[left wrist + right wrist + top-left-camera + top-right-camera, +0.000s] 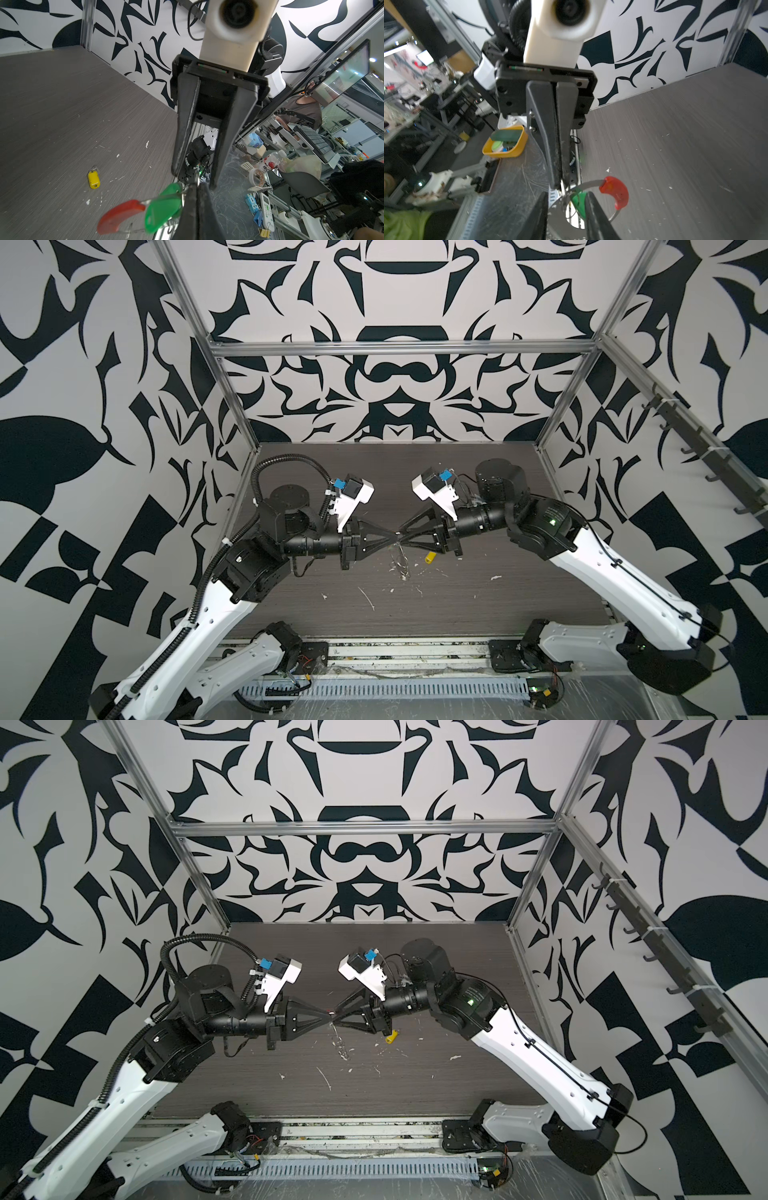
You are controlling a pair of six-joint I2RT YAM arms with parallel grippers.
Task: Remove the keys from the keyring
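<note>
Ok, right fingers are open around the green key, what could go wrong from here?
1. The keyring hangs above the table from the shut left gripper alone; a slip would drop it with the green key still on.
2. The right gripper stands open, tip to tip with the left; closing could catch the ring instead of the key.
3. The yellow key lies on the table by the right gripper; a low move might knock it away.
</note>
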